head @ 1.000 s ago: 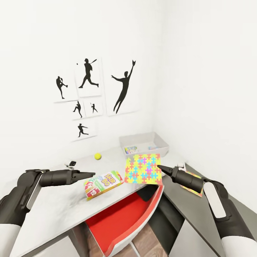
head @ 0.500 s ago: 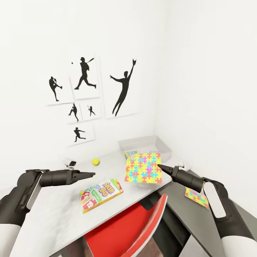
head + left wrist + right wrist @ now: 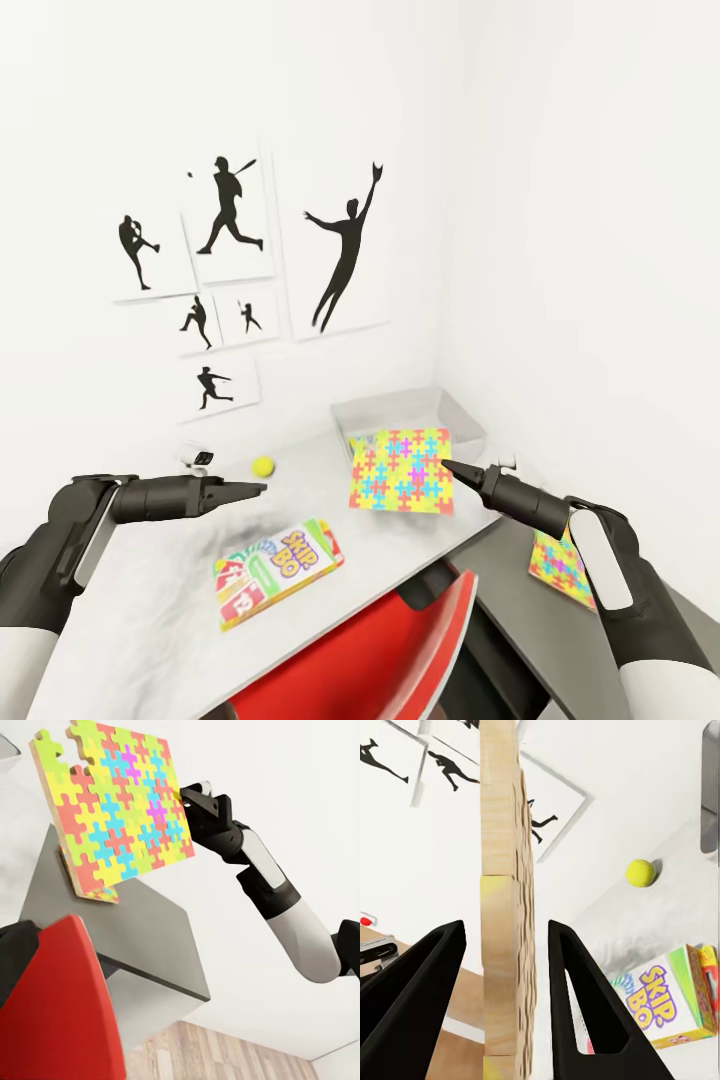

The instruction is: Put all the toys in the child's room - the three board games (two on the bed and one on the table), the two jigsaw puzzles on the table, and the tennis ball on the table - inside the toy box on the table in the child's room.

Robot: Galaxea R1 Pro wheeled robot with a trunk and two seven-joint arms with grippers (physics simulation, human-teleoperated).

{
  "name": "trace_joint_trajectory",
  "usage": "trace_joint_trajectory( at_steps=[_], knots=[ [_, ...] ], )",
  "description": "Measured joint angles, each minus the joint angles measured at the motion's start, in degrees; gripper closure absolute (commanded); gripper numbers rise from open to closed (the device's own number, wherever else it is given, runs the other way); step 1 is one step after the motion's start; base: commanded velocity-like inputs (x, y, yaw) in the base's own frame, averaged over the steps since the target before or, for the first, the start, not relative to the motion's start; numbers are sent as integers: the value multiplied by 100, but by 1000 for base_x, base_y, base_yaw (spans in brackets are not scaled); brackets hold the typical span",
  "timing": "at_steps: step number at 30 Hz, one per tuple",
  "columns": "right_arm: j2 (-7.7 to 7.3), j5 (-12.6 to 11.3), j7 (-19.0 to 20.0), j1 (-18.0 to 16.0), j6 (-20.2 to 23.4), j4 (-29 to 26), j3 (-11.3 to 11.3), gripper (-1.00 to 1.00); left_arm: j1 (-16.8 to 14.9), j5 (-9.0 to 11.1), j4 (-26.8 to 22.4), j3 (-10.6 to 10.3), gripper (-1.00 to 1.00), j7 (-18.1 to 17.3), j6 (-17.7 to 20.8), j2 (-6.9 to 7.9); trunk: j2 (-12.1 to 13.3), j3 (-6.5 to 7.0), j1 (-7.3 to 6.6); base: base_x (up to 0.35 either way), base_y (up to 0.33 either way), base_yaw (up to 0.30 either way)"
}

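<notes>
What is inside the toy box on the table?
The held jigsaw puzzle covers the front of the toy box. Behind it, only bare grey floor and a sliver of something colourful show; the rest is hidden.

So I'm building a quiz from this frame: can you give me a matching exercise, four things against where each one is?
Things:
1. yellow tennis ball
2. multicoloured jigsaw puzzle square
3. white-green-red SKIP-BO box
4. second jigsaw puzzle square

Places:
A. flat on the darker grey surface under the right arm
B. held upright at the right gripper, before the pale grey toy box
C. flat on the mottled table near its front edge
D. on the table toward the wall

Pairs: 1-D, 2-B, 3-C, 4-A
</notes>
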Motion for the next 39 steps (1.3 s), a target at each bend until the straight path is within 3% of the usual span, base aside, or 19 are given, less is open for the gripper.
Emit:
trace_joint_trajectory(
  at_steps=[19, 36, 39],
  knots=[
    [0, 2, 0, 0, -1, 0, 0, 100, 0, 5, 0, -3, -100, -8, -9, 0, 1, 0, 1, 126, 0, 0],
    [0, -1, 9, 0, 0, 0, 0, 100, 2, -2, 18, 0, -100, 0, -7, 0, 1, 0, 3, 6, 0, 0],
    [0, 1, 9, 0, -12, 2, 0, 100, 2, 4, 18, 0, -100, -6, -4, 0, -118, -53, 68, 0, 0, 0]
  ],
)
